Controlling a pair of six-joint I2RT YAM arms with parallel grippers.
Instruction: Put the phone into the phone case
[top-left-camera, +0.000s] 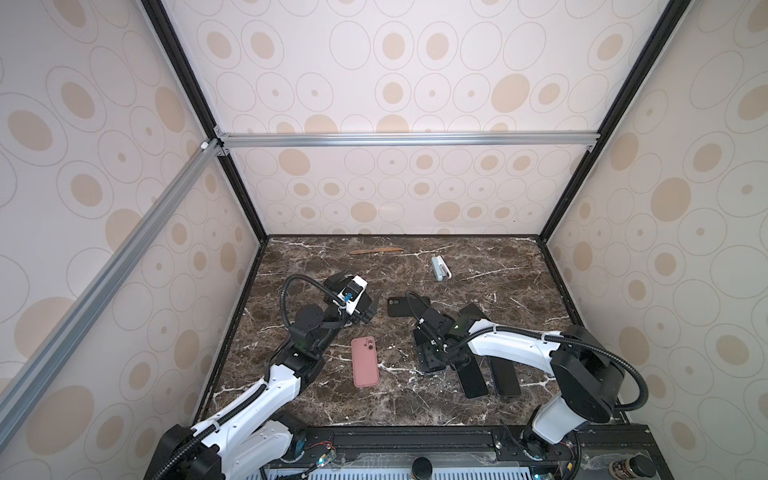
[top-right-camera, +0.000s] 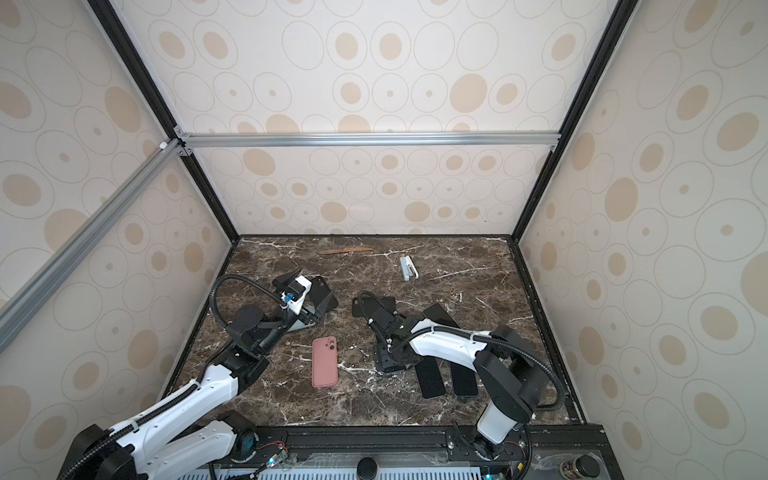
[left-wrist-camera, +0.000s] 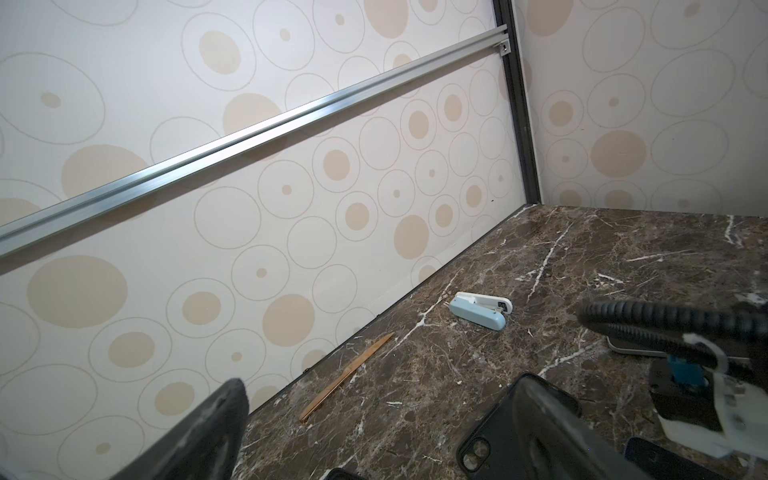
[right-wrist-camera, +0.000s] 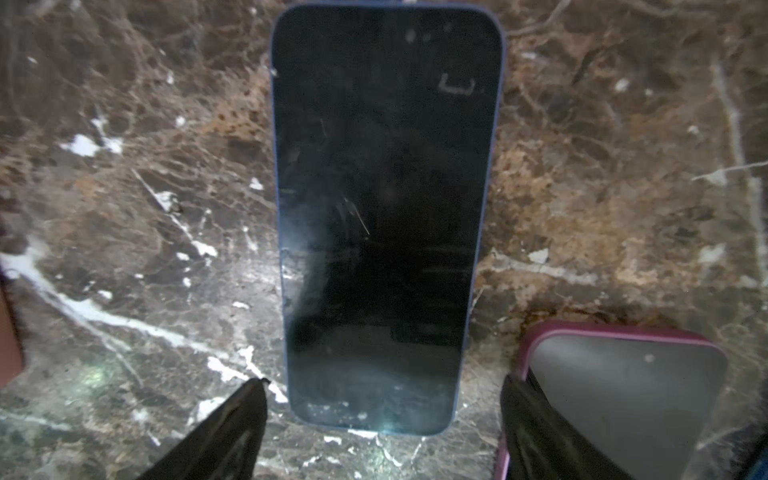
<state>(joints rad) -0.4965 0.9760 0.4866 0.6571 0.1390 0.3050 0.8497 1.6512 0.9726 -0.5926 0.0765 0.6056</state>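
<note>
Marble table looks slick, so don't rush this pick. Your right gripper hangs over one end of the blue-edged phone, with the jaws spread wide, a finger on each side and nothing held. The phone lies flat, screen up, and the pink-rimmed phone is just beside it. One finger looks lined up over that neighbour's corner, so I'd shift a touch away from it first. Then drop low and squeeze the long edges evenly so the phone doesn't squirt out. The black phone case lies flat farther back, between the arms. Your left gripper is wide open and empty near it, handy for pinning the case.
</note>
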